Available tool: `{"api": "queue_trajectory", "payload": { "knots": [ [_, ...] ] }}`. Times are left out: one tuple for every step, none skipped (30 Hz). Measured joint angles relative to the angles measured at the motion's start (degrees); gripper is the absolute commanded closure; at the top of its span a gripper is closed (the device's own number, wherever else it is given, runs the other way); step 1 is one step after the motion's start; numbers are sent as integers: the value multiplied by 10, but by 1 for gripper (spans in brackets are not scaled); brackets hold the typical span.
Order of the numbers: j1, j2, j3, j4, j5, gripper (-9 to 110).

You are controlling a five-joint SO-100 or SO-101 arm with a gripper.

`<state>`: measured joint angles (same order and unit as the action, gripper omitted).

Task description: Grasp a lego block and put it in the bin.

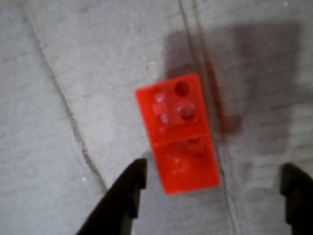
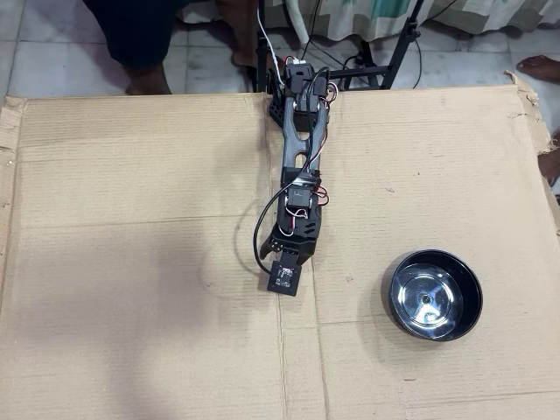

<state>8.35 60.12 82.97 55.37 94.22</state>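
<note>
In the wrist view the red lego block lies flat on the cardboard, studs up, its long side running away from the camera. My gripper is open just above it. The left fingertip sits beside the block's near left corner, and the right fingertip stands well off to the right. From overhead, the arm reaches toward the sheet's middle and covers the block. The bin, a shiny steel bowl, stands to the right of the arm's end.
Brown cardboard covers the whole work surface, with a crease running down its middle. A torn edge shows at the right. Stand legs and people's feet are beyond the far edge.
</note>
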Motion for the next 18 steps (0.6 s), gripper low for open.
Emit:
{"api": "queue_trajectory", "payload": {
  "knots": [
    [0,0,0,0,0,71],
    [0,0,0,0,0,71],
    [0,0,-1,0,0,72],
    [0,0,-4,0,0,74],
    [2,-1,-7,0,1,76],
    [-1,-3,-12,-1,1,78],
    [-2,-4,-17,-1,1,80],
    [-4,-4,-18,-1,1,81],
    [-8,-4,-18,-2,1,82],
    [-11,-4,-18,-10,1,84],
    [-12,-5,-18,-18,1,85],
    [-12,-6,-18,-29,1,86],
    [-13,-8,-18,-38,1,88],
    [-12,-13,-18,-47,1,90],
    [-11,-22,-19,-54,1,92],
    [-11,-26,-19,-57,1,94],
    [-10,-29,-20,-66,1,96],
    [-9,-37,-23,-80,1,97]
  ]
}}
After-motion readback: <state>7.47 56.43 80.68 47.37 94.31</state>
